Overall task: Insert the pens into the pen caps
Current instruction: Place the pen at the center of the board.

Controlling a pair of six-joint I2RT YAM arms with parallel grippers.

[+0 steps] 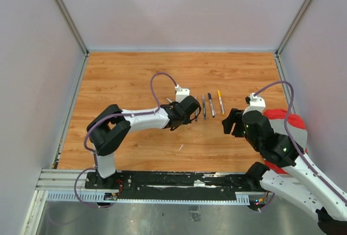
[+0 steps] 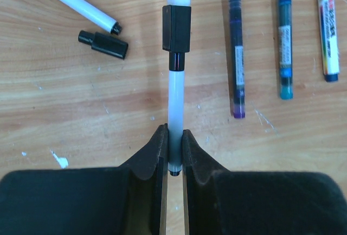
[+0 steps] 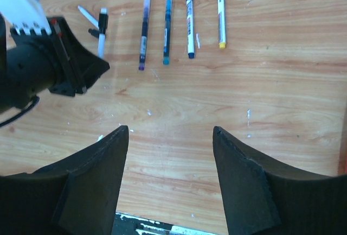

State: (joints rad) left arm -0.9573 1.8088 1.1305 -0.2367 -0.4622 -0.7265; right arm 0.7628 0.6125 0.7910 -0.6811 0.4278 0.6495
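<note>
The white pen (image 2: pixel 174 99) is squeezed tight between the fingers of the left gripper (image 2: pixel 173 143), held near its close end. The right gripper (image 3: pixel 171 132) hangs over the wooden table (image 3: pixel 179 99) with its fingers spread and nothing in them. A black cap (image 2: pixel 176 27) sits on the held pen's far end. To its left, a loose black cap (image 2: pixel 103 44) lies just beside another white pen (image 2: pixel 70 1). To the right, a purple pen (image 3: pixel 144 29), a teal pen (image 3: pixel 167 23), a dark blue pen (image 3: pixel 189 18) and a yellow pen (image 3: pixel 220 10) lie in a row.
</note>
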